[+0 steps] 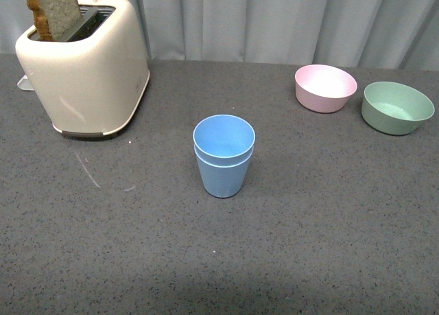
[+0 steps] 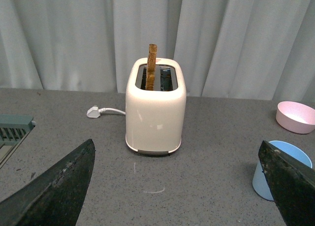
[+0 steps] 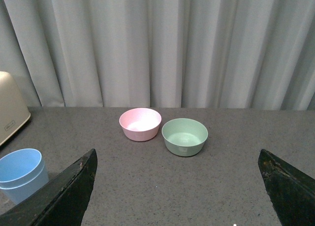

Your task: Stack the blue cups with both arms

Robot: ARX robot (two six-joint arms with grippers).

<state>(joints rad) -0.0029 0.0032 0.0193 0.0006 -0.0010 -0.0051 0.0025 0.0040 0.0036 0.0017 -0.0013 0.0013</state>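
The two blue cups stand upright near the middle of the gray table, one sitting inside the other, so two rims show, one just above the other; nothing is touching them. The front view shows no arm at all.

The left gripper is spread wide with nothing between its black fingers; past it stands a cream toaster with a slice of brown toast sticking up from one slot (a white plug lies on the table beside it); the stacked cups peek in next to one finger.

The right gripper is wide open too and holds nothing; beyond it a pink bowl and a green bowl sit just beside each other, well apart from the cups; a pale curtain hangs behind the table.
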